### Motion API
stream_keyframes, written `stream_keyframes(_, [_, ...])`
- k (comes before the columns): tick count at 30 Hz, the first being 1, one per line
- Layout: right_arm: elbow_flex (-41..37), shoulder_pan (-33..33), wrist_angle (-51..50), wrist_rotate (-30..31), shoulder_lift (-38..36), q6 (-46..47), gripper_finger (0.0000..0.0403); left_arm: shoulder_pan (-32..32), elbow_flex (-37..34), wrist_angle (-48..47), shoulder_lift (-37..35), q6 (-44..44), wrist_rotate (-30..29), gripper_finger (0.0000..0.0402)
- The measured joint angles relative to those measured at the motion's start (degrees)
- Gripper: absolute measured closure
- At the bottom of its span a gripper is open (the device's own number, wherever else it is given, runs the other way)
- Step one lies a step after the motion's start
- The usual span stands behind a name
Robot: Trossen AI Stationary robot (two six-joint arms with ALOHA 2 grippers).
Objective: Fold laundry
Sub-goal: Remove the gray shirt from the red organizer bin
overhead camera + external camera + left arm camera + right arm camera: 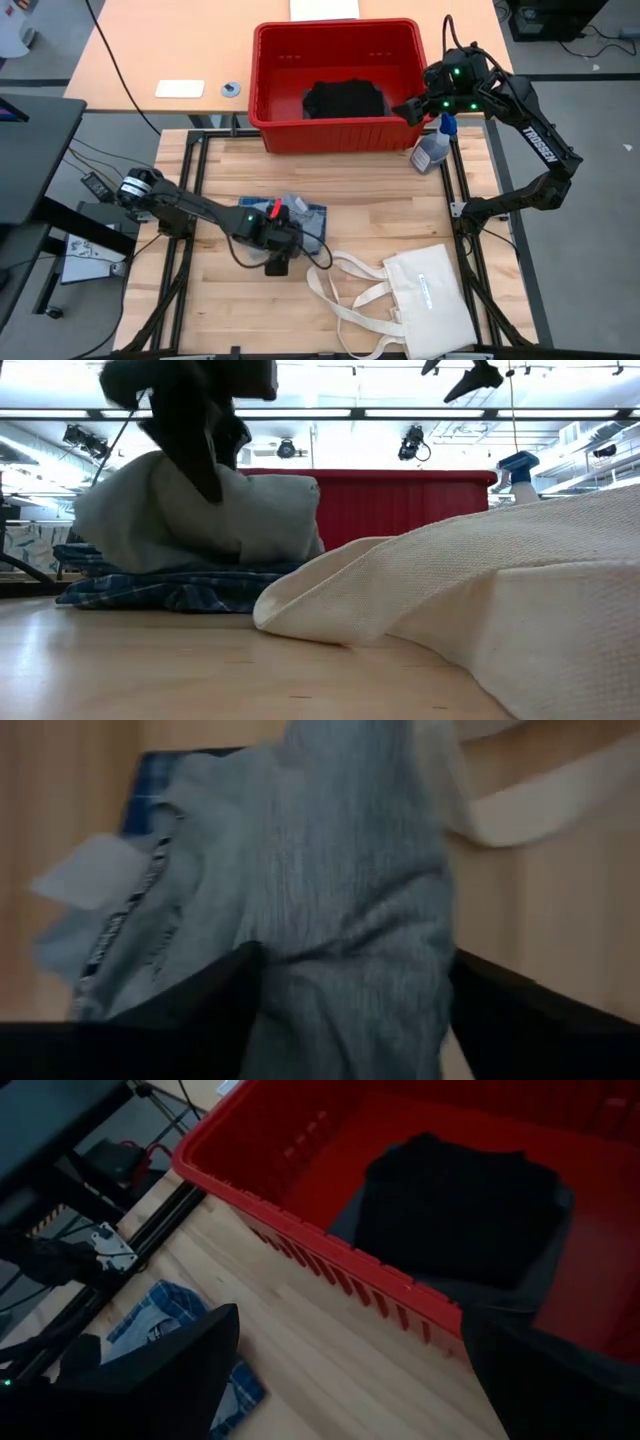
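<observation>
A light blue-grey piece (pixel 296 206) lies bunched on top of a blue-white plaid piece (pixel 316 216) at the table's middle; in the low view the grey mound (pixel 250 510) rests on the flat plaid piece (pixel 150 592). My left gripper (pixel 283 236) stands over it, opening on the grey cloth. A black piece (pixel 343 100) lies in the red basket (pixel 330 128), with dark grey cloth (pixel 500 1295) showing under it. My right gripper (pixel 408 108) hovers open above the basket's right rim, holding nothing. My left gripper is letting go of the light blue-grey piece, and a thick bunch of cloth (pixel 350 970) still fills the gap between its two fingers (pixel 210 1010). It comes from above, pointing down. The cloth runs away from the fingers in long wrinkles, and its lower part rests on the plaid piece (pixel 150 780).
A cream tote bag (pixel 425 290) with long handles lies on the table's near right part and looms large in the low view (pixel 500 590). A spray bottle (pixel 435 148) stands by the basket's right near corner. Bare wood lies left of the garments.
</observation>
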Motion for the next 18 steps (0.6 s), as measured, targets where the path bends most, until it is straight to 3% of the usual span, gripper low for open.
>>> stream_keyframes(4, [0.0, 0.26, 0.02, 0.0, 0.0, 0.0, 0.0015, -0.07, 4.83, 0.49, -1.31, -2.77, 9.75, 0.0053])
stream_keyframes(6, [0.0, 0.26, 0.08, 0.1, 0.0, 0.0, 0.0015, -0.75, 6.56, 0.09, -2.05, -3.24, 10.66, 0.0034])
stream_keyframes(12, [0.0, 0.26, 0.23, 0.43, 0.0, -0.21, 0.0021, 0.33, 5.12, -3.0, -3.08, -2.74, 0.77, 0.0011])
stream_keyframes(18, [0.0, 1.41, 0.17, 1.35, 0.0, -0.02, 0.0029, 4.42, -10.07, 6.77, -2.49, -0.83, -0.5, 0.001])
